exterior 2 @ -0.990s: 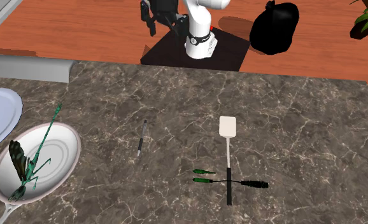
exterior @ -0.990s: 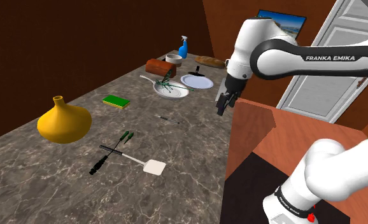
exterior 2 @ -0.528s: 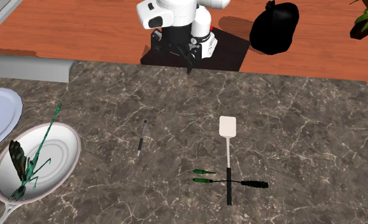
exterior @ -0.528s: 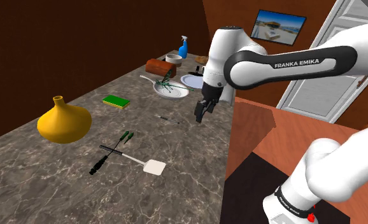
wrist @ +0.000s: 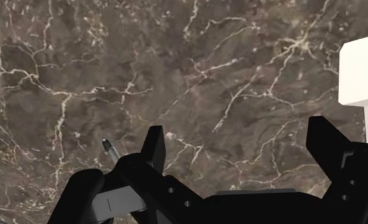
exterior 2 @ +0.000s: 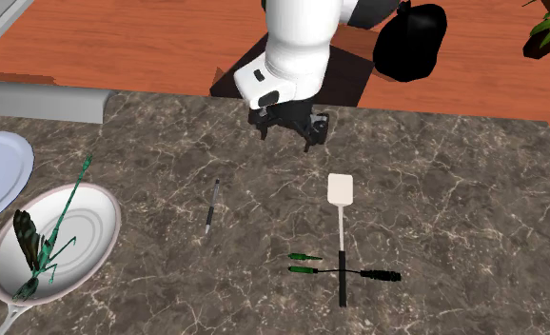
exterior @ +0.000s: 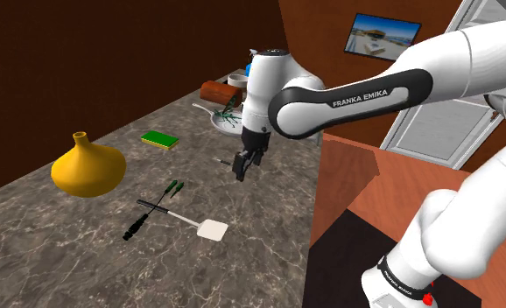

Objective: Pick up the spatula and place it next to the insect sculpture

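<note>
Pincer [exterior: 242, 164] is spread wide with nothing in it, hanging over the bench [exterior: 85, 254], which is dark brown marble with white veins. One spatula [exterior 2: 341, 228]: flat white square blade, thin pale shaft, black handle. It lies flat on the bench, blade end toward the pincer, near it but not touching, and well apart from the insect sculpture [exterior 2: 37, 243]. One sculpture: a green mantis with spindly legs, sitting in a round white pan [exterior 2: 97, 219]. One black-handled tool [exterior 2: 378, 275] with two green tips lies across the spatula's handle. One thin dark pen-like stick [exterior 2: 211, 206] lies between pan and spatula. One bulbous yellow vase [exterior: 87, 166], one green-and-yellow sponge [exterior: 159, 138]. Arm [exterior: 304, 109] reads "FRANKA EMIKA".
</note>
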`<action>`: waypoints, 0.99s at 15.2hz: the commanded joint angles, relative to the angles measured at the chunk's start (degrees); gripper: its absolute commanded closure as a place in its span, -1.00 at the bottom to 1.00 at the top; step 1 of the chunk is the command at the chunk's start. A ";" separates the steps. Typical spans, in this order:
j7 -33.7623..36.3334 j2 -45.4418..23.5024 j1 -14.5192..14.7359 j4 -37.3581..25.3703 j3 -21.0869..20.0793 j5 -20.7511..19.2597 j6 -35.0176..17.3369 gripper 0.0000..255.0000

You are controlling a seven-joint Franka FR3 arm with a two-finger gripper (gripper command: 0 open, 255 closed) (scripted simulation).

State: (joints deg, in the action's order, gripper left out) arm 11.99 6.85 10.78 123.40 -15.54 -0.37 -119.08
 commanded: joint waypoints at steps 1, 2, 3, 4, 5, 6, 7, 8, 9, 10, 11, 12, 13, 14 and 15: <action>0.83 -3.80 0.71 -2.55 -1.08 -0.87 -1.29 -1.00; 1.29 -5.68 1.12 -3.98 -1.58 -1.39 -1.73 -1.00; 1.75 -7.57 1.55 -5.47 -2.06 -1.96 -2.11 -1.00; 2.22 -9.46 2.02 -7.00 -2.50 -2.58 -2.44 -1.00; 2.69 -11.36 2.51 -8.59 -2.92 -3.22 -2.71 -1.00; 3.16 -13.28 3.05 -10.24 -3.29 -3.90 -2.93 -1.00; 3.61 -15.20 3.62 -11.94 -3.63 -4.59 -3.09 -1.00; 4.05 -17.12 4.23 -13.70 -3.93 -5.31 -3.20 -1.00; 4.47 -19.06 4.88 -15.52 -4.19 -6.03 -3.25 -1.00; 4.86 -21.00 5.58 -17.40 -4.42 -6.76 -3.25 -1.00; 5.23 -22.95 6.30 -19.34 -4.62 -7.50 -3.18 -1.00; 5.57 -24.91 7.06 -21.35 -4.80 -8.22 -3.06 -1.00; 5.88 -26.88 7.86 -23.43 -4.93 -8.94 -2.89 -1.00; 6.14 -28.86 8.71 -25.58 -5.03 -9.63 -2.66 -1.00; 6.37 -30.85 9.58 -27.81 -5.11 -10.32 -2.37 -1.00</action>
State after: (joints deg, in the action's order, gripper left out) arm 17.93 -21.57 19.36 98.17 -20.56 -9.81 -121.67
